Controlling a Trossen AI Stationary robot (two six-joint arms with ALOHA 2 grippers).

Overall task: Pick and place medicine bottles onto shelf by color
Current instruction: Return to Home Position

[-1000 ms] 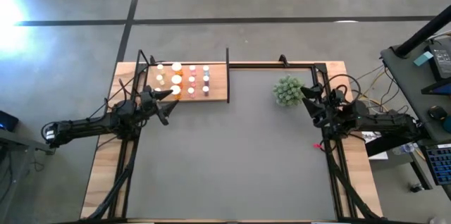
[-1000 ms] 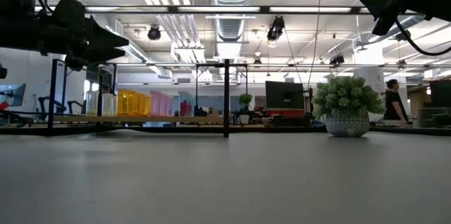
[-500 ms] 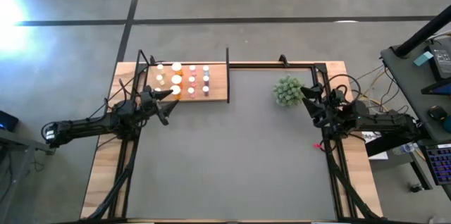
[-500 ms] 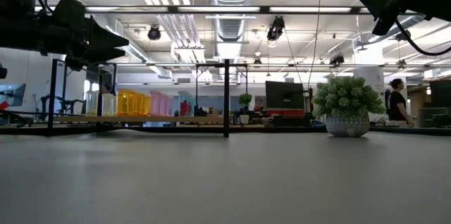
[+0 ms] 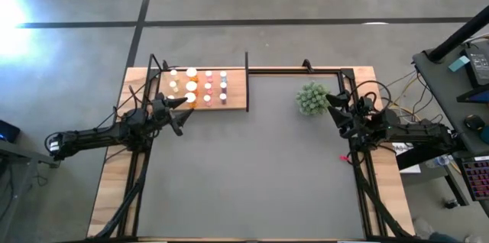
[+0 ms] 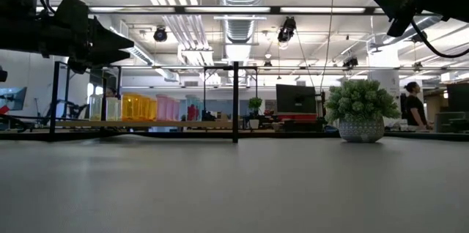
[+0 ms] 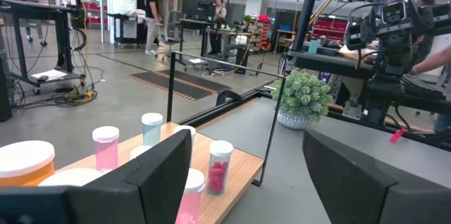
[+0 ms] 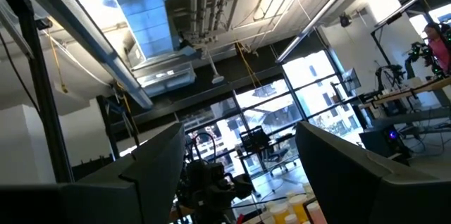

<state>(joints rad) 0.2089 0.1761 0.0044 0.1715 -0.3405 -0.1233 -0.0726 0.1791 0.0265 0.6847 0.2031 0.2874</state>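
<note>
Several medicine bottles (image 5: 199, 85) with white caps stand upright in rows on the light-wood shelf (image 5: 235, 90) at the table's far left; a thin black post (image 5: 247, 81) rises at the shelf's right end. In the low view the bottles (image 6: 139, 107) show yellowish, orange and pink. In the left wrist view pink bottles (image 7: 218, 168) stand near the shelf's edge. My left gripper (image 5: 182, 110) is open and empty, just at the shelf's near-left corner, raised above it. My right gripper (image 5: 333, 108) is open and empty at the table's right edge, tipped upward.
A small green bushy plant in a pot (image 5: 312, 98) stands far right on the grey mat (image 5: 252, 166), close to my right gripper. A black frame rail (image 5: 298, 70) runs along the far edge. A person (image 6: 412, 108) stands beyond the table.
</note>
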